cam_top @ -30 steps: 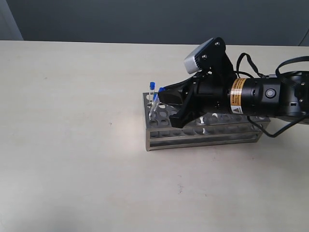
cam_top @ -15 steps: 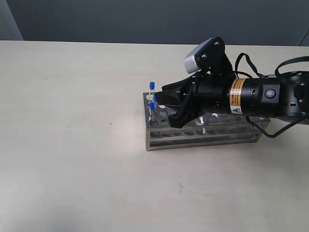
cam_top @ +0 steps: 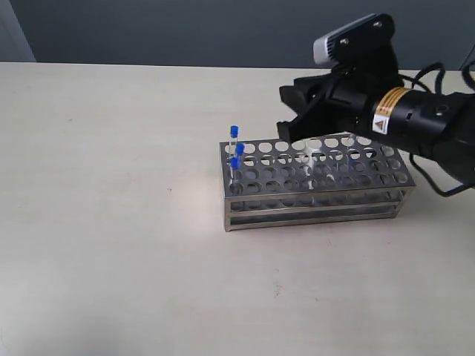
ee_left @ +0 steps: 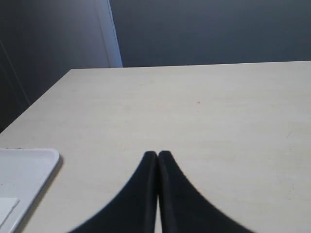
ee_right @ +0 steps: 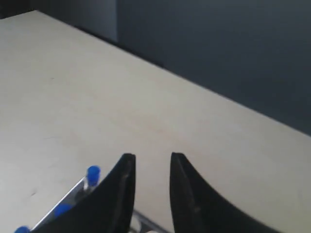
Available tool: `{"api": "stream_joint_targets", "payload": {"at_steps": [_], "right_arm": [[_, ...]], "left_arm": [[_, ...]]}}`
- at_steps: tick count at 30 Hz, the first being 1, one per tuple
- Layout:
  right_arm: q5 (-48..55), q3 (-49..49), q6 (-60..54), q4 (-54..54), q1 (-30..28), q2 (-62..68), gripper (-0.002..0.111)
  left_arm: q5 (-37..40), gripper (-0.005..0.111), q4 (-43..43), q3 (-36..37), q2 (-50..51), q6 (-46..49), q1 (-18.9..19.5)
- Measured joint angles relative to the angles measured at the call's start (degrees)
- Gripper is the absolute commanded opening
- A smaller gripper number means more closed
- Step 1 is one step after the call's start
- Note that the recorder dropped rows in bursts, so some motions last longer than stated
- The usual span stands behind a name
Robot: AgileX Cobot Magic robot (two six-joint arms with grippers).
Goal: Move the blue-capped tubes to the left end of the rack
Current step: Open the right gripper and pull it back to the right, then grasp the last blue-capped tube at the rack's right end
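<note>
Hovering open and empty, our right gripper (cam_top: pixel 285 110) hangs over the shiny perforated steel rack (cam_top: pixel 319 211). Three upright blue-capped clear tubes (cam_top: pixel 240 149) stand ahead of its fingertips, lower down.

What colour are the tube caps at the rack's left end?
Bright blue caps; clearest in exterior view.

In the right wrist view the shiny perforated steel rack (ee_right: pixel 72 191) is cut off by the frame, only a blurred corner showing; its slim clear blue-capped tubes (ee_right: pixel 93 171) are smeared, one half cropped; in the left wrist view the flat white tray (ee_left: pixel 24 170) runs out of frame; in the exterior view a pale upright shape (cam_top: pixel 309 157) mid-rack is too faint to identify; the black right arm (cam_top: pixel 445 126) leaves the edge.
</note>
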Motion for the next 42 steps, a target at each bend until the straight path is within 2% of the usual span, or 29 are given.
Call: {"api": "stream_joint_targets", "payload": {"at_steps": [4,10,14,16,30,42], "right_arm": [[2.1,0.2,-11.9,14.0,-2.5,-1.9,0.026],[-1.1,4.9,-15.6,20.9,-9.6,-2.0,0.027],[-1.6,7.7,-15.9,21.4,-12.4,-2.0,0.045],[-1.7,8.6,-16.0,21.4,-13.3,-1.1,0.050],[-9.1,8.7,-16.2,20.6,-14.0,11.4,0.050],[-10.5,8.8,-14.2,17.5,-14.0,9.4,0.050]], "left_arm": [[0.0,0.000,0.0,0.0,0.0,0.0,0.0],[0.0,0.000,0.0,0.0,0.0,0.0,0.0],[0.0,0.000,0.0,0.0,0.0,0.0,0.0],[0.0,0.000,0.0,0.0,0.0,0.0,0.0],[0.0,0.000,0.0,0.0,0.0,0.0,0.0],[0.0,0.000,0.0,0.0,0.0,0.0,0.0]]}}
